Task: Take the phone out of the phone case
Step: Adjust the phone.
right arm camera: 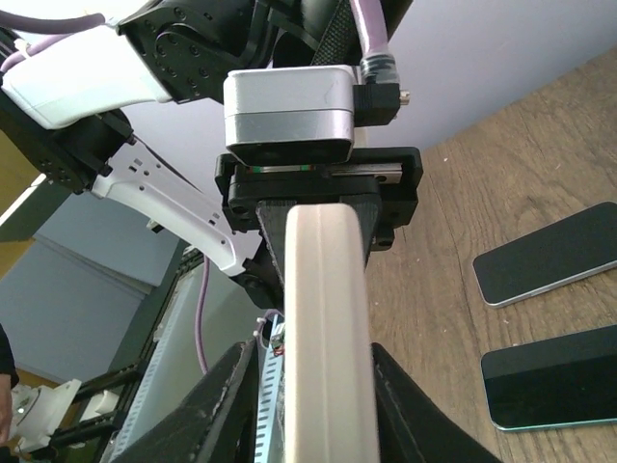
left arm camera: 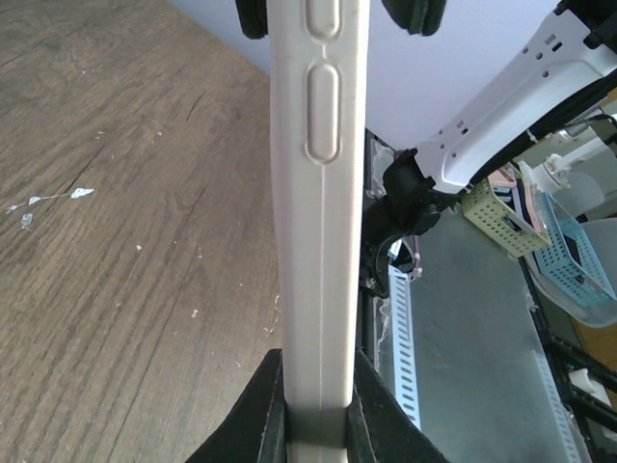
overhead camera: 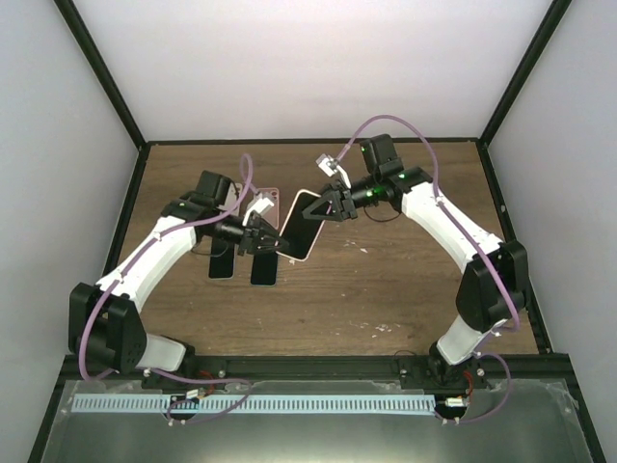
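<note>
**Desk:** Where is the case?

**Photographer:** The pale pink, round-edged rubber phone case (overhead camera: 309,199), with a black-faced phone (overhead camera: 299,230) seated in it, hangs tilted over the middle of the brown wooden table (overhead camera: 405,280), clear of the boards.

**Desk:** Who has hold of it?

**Photographer:** The left arm. The left gripper (overhead camera: 266,237) is clamped on its near-left part, and the right gripper (overhead camera: 327,205) is closing on its far-right part. The left wrist view shows black fingers (left arm camera: 241,429) pressed against both sides of the case's narrow edge. The raised side buttons (left arm camera: 323,111) face the left camera.

**Desk:** Anything beneath?

**Photographer:** Two slim, dark-screened, pale-rimmed handsets (overhead camera: 222,262) lie flat side by side on the table, under the left gripper and to the near left of the case.
</note>
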You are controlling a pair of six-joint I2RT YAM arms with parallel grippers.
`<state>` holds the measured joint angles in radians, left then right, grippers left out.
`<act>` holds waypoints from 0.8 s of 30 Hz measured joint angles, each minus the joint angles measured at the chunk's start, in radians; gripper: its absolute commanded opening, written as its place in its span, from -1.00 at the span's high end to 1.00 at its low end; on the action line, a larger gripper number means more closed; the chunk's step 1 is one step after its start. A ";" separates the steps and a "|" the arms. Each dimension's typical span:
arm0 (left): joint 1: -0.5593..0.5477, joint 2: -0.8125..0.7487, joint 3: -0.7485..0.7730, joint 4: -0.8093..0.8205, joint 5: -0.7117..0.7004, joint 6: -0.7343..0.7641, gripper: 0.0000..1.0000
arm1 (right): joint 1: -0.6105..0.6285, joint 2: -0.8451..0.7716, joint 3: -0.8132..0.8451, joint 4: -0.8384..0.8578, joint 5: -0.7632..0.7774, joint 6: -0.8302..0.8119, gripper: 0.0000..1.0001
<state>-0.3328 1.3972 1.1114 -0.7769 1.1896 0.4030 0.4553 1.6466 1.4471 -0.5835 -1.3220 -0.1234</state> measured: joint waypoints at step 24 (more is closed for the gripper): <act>0.122 -0.138 -0.149 0.287 0.042 -0.222 -0.08 | -0.067 0.007 0.047 0.022 -0.026 0.070 0.99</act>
<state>-0.2108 1.2591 0.9627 -0.4896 1.2320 0.1814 0.3882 1.6535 1.4937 -0.5617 -1.3476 -0.0532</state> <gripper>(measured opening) 0.538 0.104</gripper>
